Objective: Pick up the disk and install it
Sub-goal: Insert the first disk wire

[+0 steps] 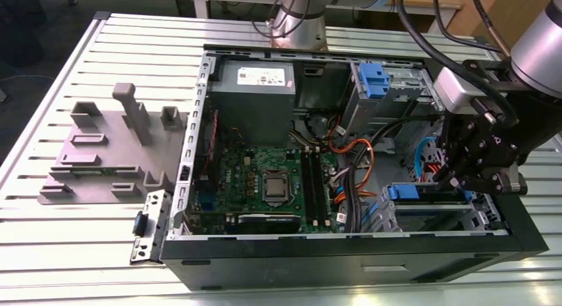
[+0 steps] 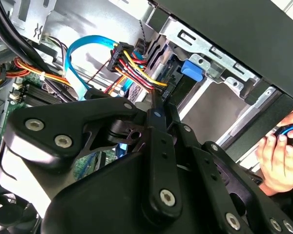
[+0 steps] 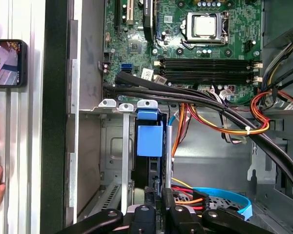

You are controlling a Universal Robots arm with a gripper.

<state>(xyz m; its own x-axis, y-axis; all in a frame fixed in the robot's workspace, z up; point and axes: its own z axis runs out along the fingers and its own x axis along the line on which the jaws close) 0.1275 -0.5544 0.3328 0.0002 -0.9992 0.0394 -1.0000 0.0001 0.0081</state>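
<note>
Install step in hand — claw (image 1: 478,181), apparently clamped on the disk (image 3: 150,141), at the case's (image 1: 351,260) four-o'clock bay — needs seating fully.

Disk (image 3: 150,141) mostly hidden in bay, blue bracket showing; gripper (image 3: 156,197) fingertips perhaps touching it; hand (image 2: 278,163) edge-cropped.

The arm is reaching down at the exterior view's right, its black tool (image 1: 478,178) hanging low with linkages folded inward; a person's hand (image 2: 278,161) is resting nearby.
</note>
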